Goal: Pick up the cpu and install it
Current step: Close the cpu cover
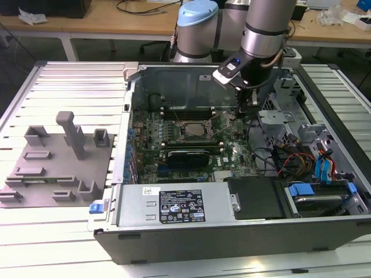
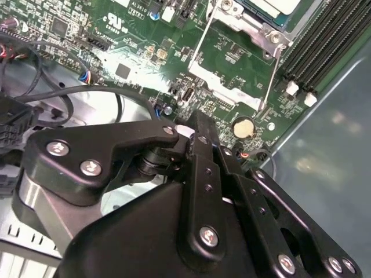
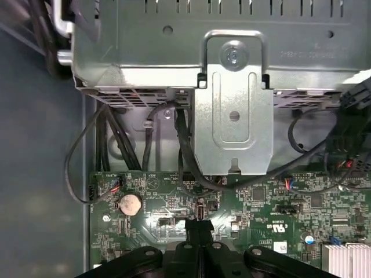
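Seemingly one cpu (image 1: 191, 130) sits in one socket (image 2: 240, 23); one gripper (image 3: 197, 226) closed nearby

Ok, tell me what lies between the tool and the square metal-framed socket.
In the second wrist view, a silvery metal frame and green motherboard with small components lie between the black tool and the square metal-framed socket.

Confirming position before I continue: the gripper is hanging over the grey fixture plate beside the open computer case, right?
Not right. The gripper hangs inside the open computer case, above the green motherboard, not over the grey fixture plate beside it. The exterior view shows this.
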You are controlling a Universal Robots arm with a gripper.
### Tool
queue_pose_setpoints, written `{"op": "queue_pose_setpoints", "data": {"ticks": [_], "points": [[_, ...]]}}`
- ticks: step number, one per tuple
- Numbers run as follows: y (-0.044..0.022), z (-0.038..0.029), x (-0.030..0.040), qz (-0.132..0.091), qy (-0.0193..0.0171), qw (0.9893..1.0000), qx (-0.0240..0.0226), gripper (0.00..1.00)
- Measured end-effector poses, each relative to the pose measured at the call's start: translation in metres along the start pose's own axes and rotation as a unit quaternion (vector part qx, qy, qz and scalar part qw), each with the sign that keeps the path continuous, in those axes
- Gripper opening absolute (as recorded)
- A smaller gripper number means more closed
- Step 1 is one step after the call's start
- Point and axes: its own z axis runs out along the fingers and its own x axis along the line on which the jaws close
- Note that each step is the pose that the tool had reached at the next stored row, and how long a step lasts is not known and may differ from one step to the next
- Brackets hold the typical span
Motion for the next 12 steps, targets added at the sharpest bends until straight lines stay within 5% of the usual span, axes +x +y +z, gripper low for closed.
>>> {"op": "queue_pose_setpoints", "data": {"ticks": [6,12], "points": [[0.0016,0.0119,0.0003,0.0,-0.0001,1.0,0.0076,0.11],[0.0016,0.0137,0.0005,0.0,0.0,1.0,0.0086,0.11]]}}
